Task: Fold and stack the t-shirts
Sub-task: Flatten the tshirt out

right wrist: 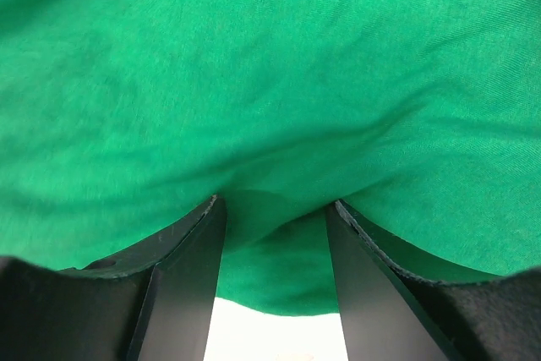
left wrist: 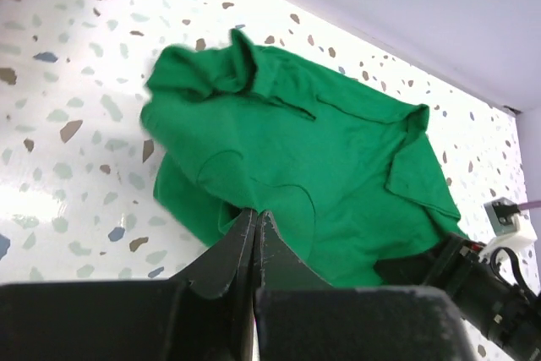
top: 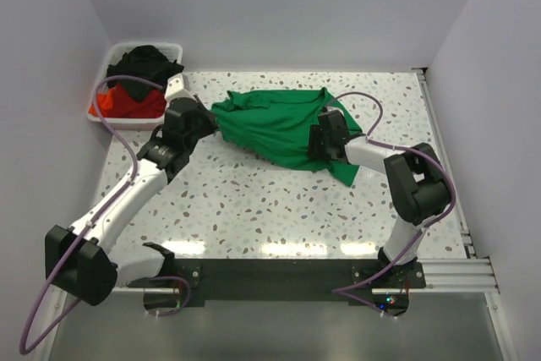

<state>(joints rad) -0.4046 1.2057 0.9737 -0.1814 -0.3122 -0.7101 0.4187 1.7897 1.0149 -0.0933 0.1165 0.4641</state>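
Note:
A bright green t-shirt (top: 275, 124) lies crumpled across the middle of the speckled table. My left gripper (top: 213, 120) is at its left edge. In the left wrist view the jaws (left wrist: 255, 213) are pressed together with the hem of the green t-shirt (left wrist: 321, 150) pinched at their tips. My right gripper (top: 319, 141) rests on the shirt's right part. In the right wrist view its fingers (right wrist: 275, 205) stand apart, tips pushed into the green fabric (right wrist: 270, 65), with a loose fold hanging between them. A black t-shirt (top: 148, 61) and a red t-shirt (top: 127, 103) sit in the bin.
A white plastic bin (top: 154, 43) stands at the table's far left corner. White walls close in the back and both sides. A metal rail (top: 444, 158) runs along the table's right edge. The right arm (left wrist: 482, 285) shows at the left wrist view's lower right.

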